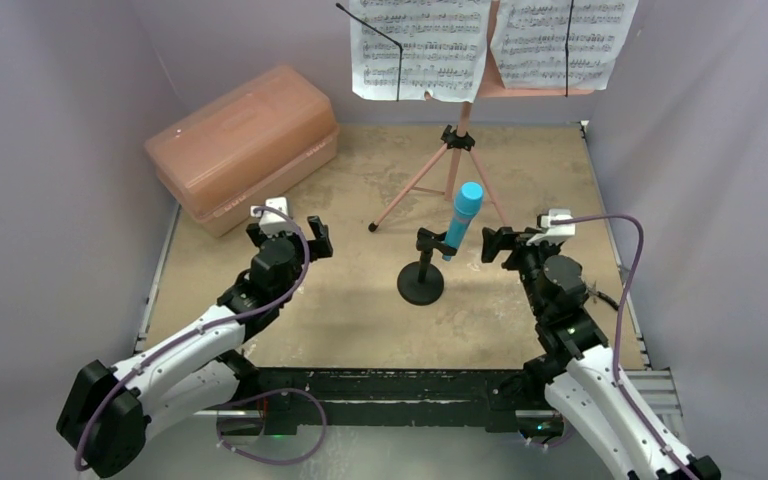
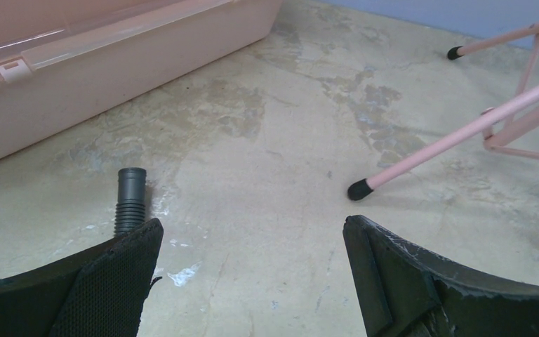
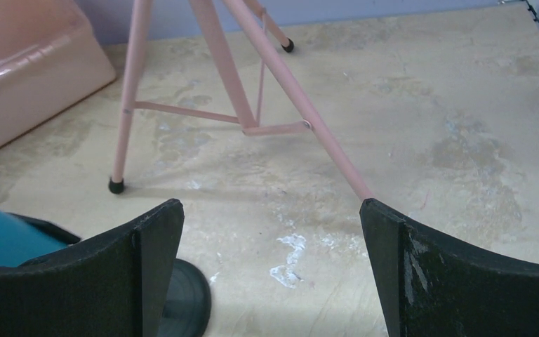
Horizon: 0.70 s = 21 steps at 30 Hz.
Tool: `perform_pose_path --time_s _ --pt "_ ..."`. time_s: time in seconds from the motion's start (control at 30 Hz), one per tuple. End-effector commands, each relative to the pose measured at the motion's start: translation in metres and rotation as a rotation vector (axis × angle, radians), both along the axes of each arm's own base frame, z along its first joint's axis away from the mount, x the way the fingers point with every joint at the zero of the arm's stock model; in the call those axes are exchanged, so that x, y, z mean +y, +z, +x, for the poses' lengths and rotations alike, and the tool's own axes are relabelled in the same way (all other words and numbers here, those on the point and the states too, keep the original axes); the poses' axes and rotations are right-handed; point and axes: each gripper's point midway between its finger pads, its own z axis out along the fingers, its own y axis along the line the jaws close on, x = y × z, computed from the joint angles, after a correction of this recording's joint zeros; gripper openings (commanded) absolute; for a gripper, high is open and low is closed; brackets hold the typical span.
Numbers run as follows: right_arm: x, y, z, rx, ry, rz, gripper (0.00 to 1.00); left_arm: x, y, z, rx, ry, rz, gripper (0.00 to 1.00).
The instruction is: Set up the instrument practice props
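At the middle of the bench (image 1: pixel 360 320) stands the mic stand (image 1: pixel 421 283), and the cyan microphone (image 1: pixel 463 218) sits tilted in its clip, head up and leaning away to the right. Behind the mic stand, the music stand (image 1: pixel 457 140) is up on its tripod legs, both sheet-music pages (image 1: pixel 420 45) spread across its desk. Far to the left of the mic stand lies the pink case (image 1: pixel 245 145). By the look of it, the props are all in place, so the step in hand is a clean exit! The right fingers (image 3: pixel 112 274) are spread wide, gripping nothing, just right of the mic stand and close to the microphone, with a tripod leg running down between them in the wrist view. The best exit would be straight back toward the base, low and slow, with no sideways swing that could nudge the microphone or clip that leg. The left fingers (image 2: pixel 98 288) are just as wide and empty, well left of the mic stand over bare bench, one tripod foot ahead of them.
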Motion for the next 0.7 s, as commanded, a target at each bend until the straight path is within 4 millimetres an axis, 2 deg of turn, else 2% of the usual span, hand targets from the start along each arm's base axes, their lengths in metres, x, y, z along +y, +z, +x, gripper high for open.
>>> perform_pose_path --time_s 0.0,0.17,0.33,0.5,0.67 --pt "-0.014 0.001 0.016 -0.07 -0.102 0.009 0.98 0.002 -0.003 0.014 -0.002 -0.046 0.016 1.0" --pt "-0.05 -0.025 0.036 -0.062 -0.265 0.001 0.98 0.022 -0.027 0.022 0.023 -0.068 0.082 1.0" --pt "-0.072 -0.047 0.051 -0.055 -0.337 -0.039 0.98 0.063 -0.045 0.025 0.028 0.006 0.152 1.0" --pt "-0.075 -0.062 0.058 -0.084 -0.339 -0.05 0.98 0.095 -0.045 0.036 -0.006 0.042 0.255 0.99" --pt "-0.077 -0.065 0.06 -0.138 -0.336 -0.075 0.98 0.113 -0.065 0.041 -0.053 0.092 0.293 0.99"
